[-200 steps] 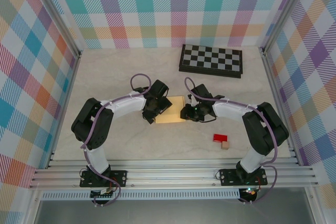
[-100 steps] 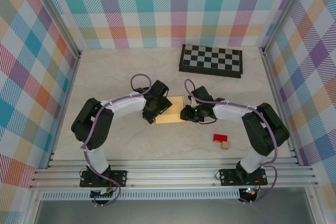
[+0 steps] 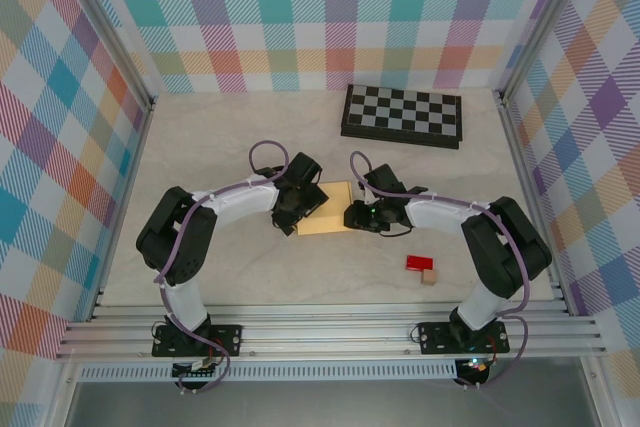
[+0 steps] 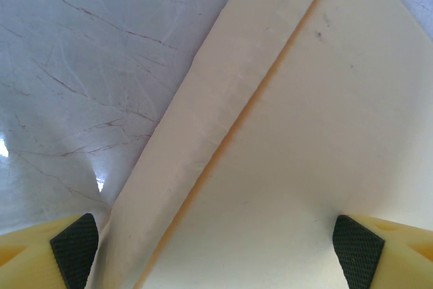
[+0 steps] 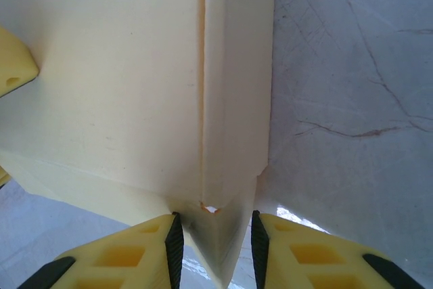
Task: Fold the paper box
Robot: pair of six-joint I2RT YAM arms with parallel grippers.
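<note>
The paper box (image 3: 330, 219) is pale yellow-orange cardboard lying flat on the table between the two arms. My left gripper (image 3: 303, 202) rests over its left part. In the left wrist view its jaws (image 4: 216, 255) stand wide open over the box (image 4: 304, 133), one pad (image 4: 74, 252) beside a folded flap and the other (image 4: 357, 252) on the panel. My right gripper (image 3: 352, 215) is at the box's right edge. In the right wrist view its jaws (image 5: 213, 248) stand close around a folded corner flap of the box (image 5: 122, 86), and the left pad (image 5: 174, 248) touches the cardboard.
A black-and-white checkerboard (image 3: 402, 115) lies at the back right. A small red block (image 3: 417, 262) and a tan block (image 3: 430, 276) sit near the right arm's elbow. Plaid walls and aluminium rails close in the table.
The right wrist has shifted very slightly at the box's right edge. The box and the left arm have stayed where they were.
</note>
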